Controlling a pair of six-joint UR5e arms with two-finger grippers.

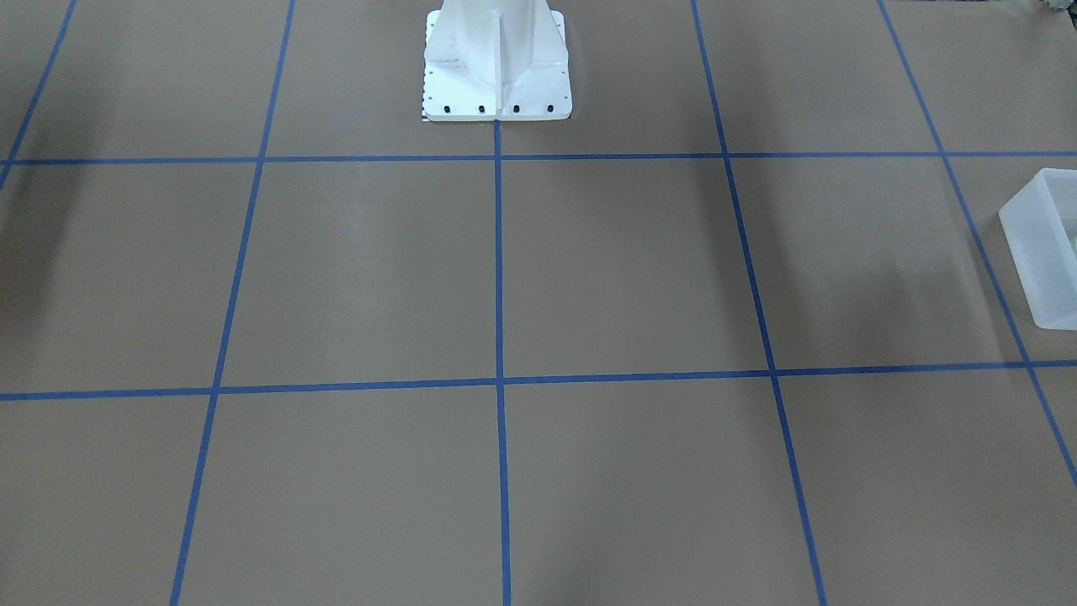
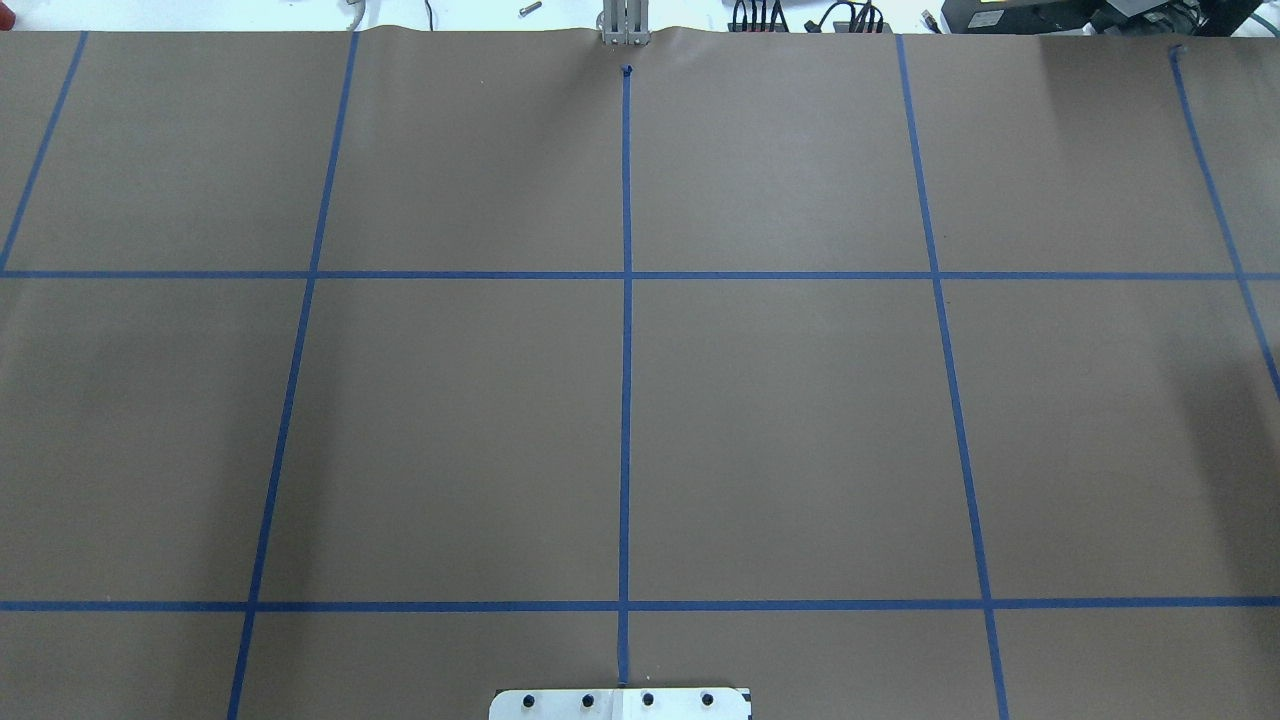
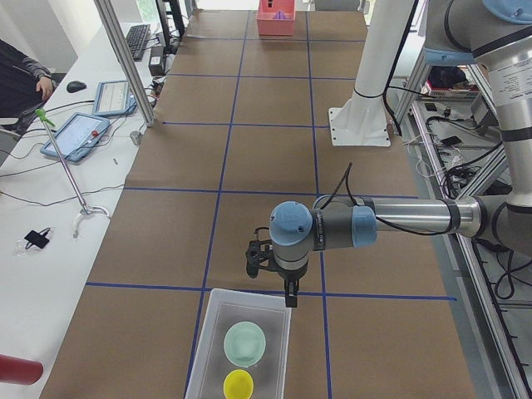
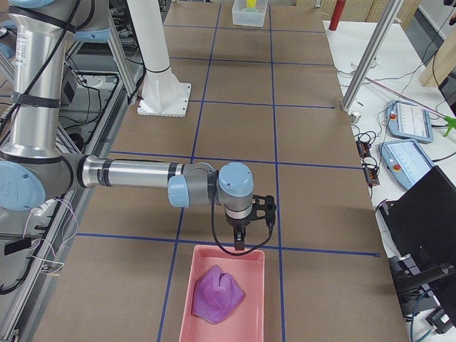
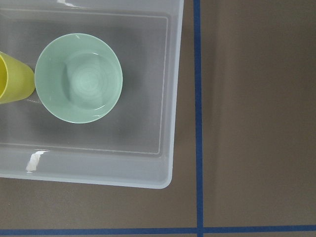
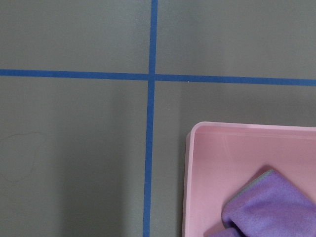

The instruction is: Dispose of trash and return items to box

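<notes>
Left gripper [image 3: 291, 297], like right gripper [image 4: 239, 244], shows too small to judge its spread; frosted box [image 5: 170, 123] holds edge-cropped yellow cup [image 5: 15, 81].

Brown blue-taped table [image 1: 362, 269] with frosted box [image 1: 1043, 252] and pink tray [image 4: 242, 263]

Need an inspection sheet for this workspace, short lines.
Surface: brown paper with blue tape grid, flat.
Job's things: yellow cup and green bowl side by side inside frosted tub.
Clutter: purple cloth in pink tray; nothing loose seen.
Grippers: left pincer by tub's end, right pincer by tray's end; open or shut unclear.
Cables: black cable loops at each wrist.
Surroundings: tablets on side bench; person at bench.
</notes>
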